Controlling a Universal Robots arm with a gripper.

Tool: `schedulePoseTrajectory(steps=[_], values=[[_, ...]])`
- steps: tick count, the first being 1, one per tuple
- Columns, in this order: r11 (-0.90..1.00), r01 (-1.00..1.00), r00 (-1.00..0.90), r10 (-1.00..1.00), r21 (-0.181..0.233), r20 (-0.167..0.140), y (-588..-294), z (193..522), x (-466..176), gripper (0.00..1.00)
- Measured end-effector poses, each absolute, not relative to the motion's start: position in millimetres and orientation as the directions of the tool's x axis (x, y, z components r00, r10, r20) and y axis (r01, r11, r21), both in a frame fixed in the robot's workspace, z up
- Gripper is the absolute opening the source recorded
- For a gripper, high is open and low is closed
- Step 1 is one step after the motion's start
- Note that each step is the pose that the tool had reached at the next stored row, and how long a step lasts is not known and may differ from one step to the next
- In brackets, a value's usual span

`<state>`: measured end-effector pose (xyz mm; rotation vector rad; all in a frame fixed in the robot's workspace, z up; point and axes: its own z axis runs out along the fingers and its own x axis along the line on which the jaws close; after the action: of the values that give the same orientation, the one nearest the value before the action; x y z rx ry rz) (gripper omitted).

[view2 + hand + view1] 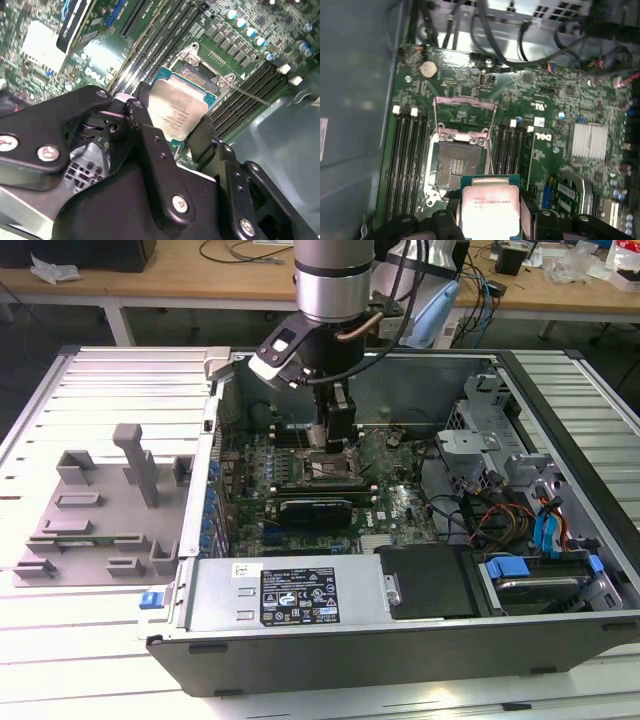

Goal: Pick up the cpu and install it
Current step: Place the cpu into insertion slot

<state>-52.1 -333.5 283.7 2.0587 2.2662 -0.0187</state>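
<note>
Currently, pincer point(490, 212) clamped on cpu point(490, 197), near empty socket point(457, 165), green motherboard point(560, 100) beneath

Arm point(333, 275): cylindrical segment in brushed silver-grey metal, with a black section beneath it. Wrist: a white-and-grey camera housing point(283, 348) with a dark window is mounted on the exterior view's left. A copper-coloured curved tube point(362, 328) runs beside it, and black cables point(408, 285) run along the exterior view's right. End effector point(172, 116): matte black linkage bars with rounded ends, joined by silver screws point(180, 203) and pivot pins. A pale grey ribbed part point(82, 170) shows behind the links.
</note>
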Motion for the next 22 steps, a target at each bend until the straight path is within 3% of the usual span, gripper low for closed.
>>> schedulePoseTrajectory(steps=[22], values=[[0.032,0.998,-0.029,0.998,0.045,-0.055,-332,270,-40,0.55]])
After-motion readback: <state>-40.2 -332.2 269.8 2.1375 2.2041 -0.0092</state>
